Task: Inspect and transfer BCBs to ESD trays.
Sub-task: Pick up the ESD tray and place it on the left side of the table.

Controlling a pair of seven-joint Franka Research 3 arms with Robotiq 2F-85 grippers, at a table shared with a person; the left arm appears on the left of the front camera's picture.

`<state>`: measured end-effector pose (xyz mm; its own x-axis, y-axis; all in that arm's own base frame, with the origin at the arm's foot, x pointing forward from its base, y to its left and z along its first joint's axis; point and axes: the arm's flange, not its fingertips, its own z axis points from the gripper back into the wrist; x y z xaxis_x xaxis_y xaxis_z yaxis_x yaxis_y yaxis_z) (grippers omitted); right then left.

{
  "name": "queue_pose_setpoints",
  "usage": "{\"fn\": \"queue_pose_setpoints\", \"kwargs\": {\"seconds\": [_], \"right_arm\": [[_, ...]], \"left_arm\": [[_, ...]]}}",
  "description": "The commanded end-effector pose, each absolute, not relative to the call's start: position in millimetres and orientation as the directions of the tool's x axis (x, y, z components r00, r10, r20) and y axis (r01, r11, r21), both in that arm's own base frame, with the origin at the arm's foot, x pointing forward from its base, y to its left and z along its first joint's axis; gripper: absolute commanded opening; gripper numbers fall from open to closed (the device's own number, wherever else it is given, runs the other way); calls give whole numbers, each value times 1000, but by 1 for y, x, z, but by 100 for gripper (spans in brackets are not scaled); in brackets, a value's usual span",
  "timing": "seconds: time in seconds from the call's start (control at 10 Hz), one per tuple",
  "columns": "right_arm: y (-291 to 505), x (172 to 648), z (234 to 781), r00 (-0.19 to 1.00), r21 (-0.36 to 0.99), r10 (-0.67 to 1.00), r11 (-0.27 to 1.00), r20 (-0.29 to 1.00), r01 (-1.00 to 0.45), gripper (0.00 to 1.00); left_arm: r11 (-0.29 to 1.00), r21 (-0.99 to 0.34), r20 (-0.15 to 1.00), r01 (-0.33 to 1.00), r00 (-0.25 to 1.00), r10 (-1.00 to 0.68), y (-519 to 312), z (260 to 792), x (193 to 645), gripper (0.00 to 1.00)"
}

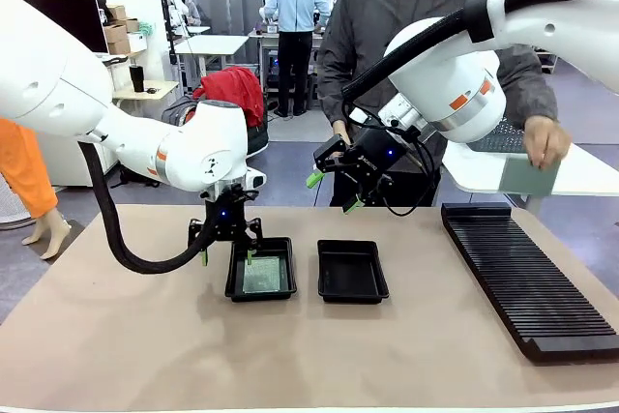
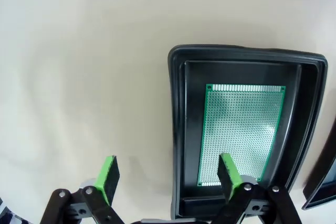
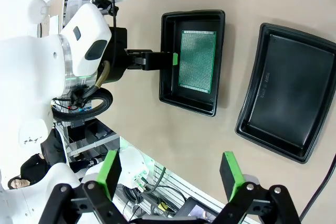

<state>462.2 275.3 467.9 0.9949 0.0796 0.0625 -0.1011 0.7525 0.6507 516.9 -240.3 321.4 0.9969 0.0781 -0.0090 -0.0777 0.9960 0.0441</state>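
Apparently empty, the left hand [image 1: 225, 256] hangs wide over the ESD tray [image 1: 261, 296] holding a BCB [image 1: 263, 276]; right hand [image 1: 334, 192] raised, splayed.

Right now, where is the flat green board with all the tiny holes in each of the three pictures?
Front view: the thin flat green circuit board lies low, left of centre, just below the left gripper.
Left wrist view: the board sits right of centre.
Right wrist view: the board is in the upper middle.
Shared landmark: the shallow black plastic tray it lies in.
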Motion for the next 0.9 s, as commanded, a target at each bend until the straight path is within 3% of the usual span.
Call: {"fn": "queue_pose_setpoints", "kwargs": {"seconds": [0.0, 0.4, 0.8], "right_arm": [[277, 465, 468, 996, 640, 70, 763, 60, -92, 100], [277, 465, 468, 996, 640, 70, 763, 60, -92, 100], [277, 465, 468, 996, 640, 70, 763, 60, -92, 100]], "left_arm": [[996, 18, -11, -89, 996, 90, -239, 311, 516, 100], [996, -20, -25, -83, 996, 83, -235, 302, 523, 100], [995, 28, -28, -99, 995, 100, -238, 306, 520, 100]]}}
